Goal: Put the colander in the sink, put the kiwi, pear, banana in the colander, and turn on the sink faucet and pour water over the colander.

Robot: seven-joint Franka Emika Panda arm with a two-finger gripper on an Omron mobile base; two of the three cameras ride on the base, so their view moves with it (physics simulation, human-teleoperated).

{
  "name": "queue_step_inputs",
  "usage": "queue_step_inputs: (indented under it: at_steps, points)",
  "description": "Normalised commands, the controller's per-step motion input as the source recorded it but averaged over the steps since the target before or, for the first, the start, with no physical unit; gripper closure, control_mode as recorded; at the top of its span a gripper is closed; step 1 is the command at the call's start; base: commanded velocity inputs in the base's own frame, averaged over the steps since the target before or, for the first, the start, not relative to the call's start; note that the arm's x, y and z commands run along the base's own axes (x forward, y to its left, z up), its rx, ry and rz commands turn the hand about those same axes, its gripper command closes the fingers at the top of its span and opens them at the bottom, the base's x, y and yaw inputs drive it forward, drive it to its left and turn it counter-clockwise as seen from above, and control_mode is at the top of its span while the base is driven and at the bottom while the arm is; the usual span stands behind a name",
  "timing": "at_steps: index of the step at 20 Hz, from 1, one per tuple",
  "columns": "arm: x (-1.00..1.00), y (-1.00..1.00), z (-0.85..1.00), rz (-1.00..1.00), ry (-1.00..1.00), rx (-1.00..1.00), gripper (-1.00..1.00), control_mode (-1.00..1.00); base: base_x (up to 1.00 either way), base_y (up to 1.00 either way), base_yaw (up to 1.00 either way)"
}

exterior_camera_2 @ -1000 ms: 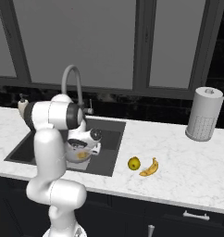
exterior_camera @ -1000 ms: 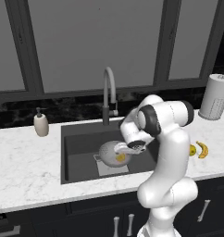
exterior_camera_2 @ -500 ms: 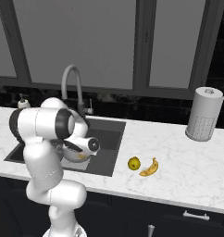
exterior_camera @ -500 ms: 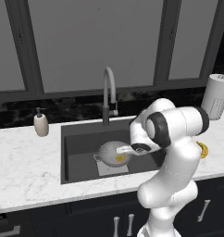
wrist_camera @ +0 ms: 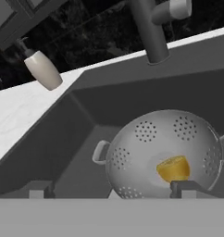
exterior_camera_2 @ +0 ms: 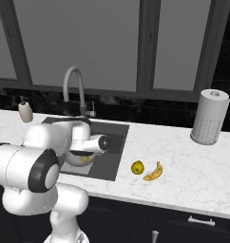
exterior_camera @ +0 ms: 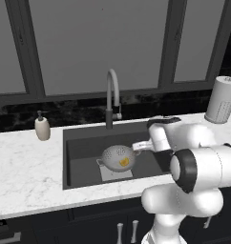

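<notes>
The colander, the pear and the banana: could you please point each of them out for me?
colander (exterior_camera: 118, 156), left base view, on its inner bowl wall.
pear (exterior_camera_2: 138, 167), right base view, on the middle of the fruit.
banana (exterior_camera_2: 154, 172), right base view, on its curved middle.

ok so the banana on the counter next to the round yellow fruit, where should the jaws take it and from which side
Probably take the banana across its middle, coming straight down from above. It lies flat on the counter, a narrow curve, so the jaws can close across its width there. Keep to the side away from the pear, which sits close on its sink-side end.
</notes>
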Motion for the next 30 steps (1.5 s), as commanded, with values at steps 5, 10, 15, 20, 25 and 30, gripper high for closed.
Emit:
queue_step_inputs:
  at_steps: [5,10,15,20,25,30]
  points:
    - [-0.26,-0.52,1.0,0.07,0.0,0.04,-1.0,-1.0,0.0,0.0,0.0]
    - [-0.79,-0.39,0.93,0.01,-0.07,-0.1,-1.0,-1.0,0.0,0.0,0.0]
    - [-0.67,-0.28,0.89,0.0,-0.01,-0.3,-1.0,-1.0,0.0,0.0,0.0]
    - [-0.68,-0.3,0.64,-0.04,0.05,-0.42,-1.0,-1.0,0.0,0.0,0.0]
    - [-0.59,-0.42,0.26,-0.03,0.24,-0.41,-1.0,-1.0,0.0,0.0,0.0]
    - [-0.19,-0.44,0.05,-0.19,0.42,-0.19,-1.0,-1.0,0.0,0.0,0.0]
